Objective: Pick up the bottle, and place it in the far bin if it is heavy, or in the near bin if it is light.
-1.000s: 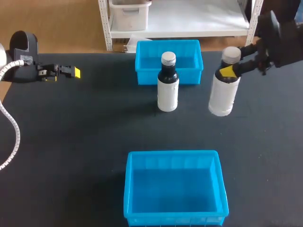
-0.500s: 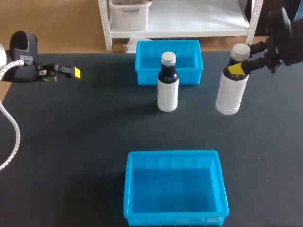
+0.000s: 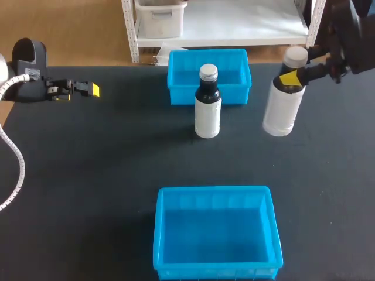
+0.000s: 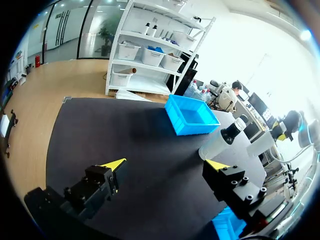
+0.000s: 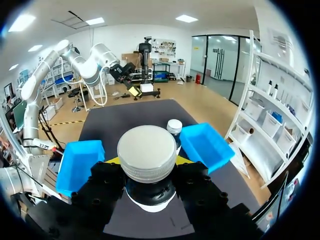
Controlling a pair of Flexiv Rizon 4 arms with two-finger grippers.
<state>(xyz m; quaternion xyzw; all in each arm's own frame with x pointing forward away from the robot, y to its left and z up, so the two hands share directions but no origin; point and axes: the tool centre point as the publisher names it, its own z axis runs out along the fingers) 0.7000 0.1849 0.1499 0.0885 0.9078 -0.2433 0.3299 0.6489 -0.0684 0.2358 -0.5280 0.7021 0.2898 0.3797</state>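
A white bottle with a grey cap hangs slightly tilted above the table's right side, right of the far bin. My right gripper is shut on its dark neck. In the right wrist view the cap fills the space between that gripper's fingers. A second, slimmer white bottle with a dark neck stands upright in front of the far blue bin. The near blue bin sits at the table's front. My left gripper stands open at the far left, and in its own view holds nothing.
Both bins look empty. The standing bottle and the far bin lie ahead of my left gripper across bare black tabletop. The near bin and far bin flank the held bottle in the right wrist view.
My right gripper has carried the held bottle a little to the right and higher, then slightly back left. The left arm and the standing bottle have not moved.
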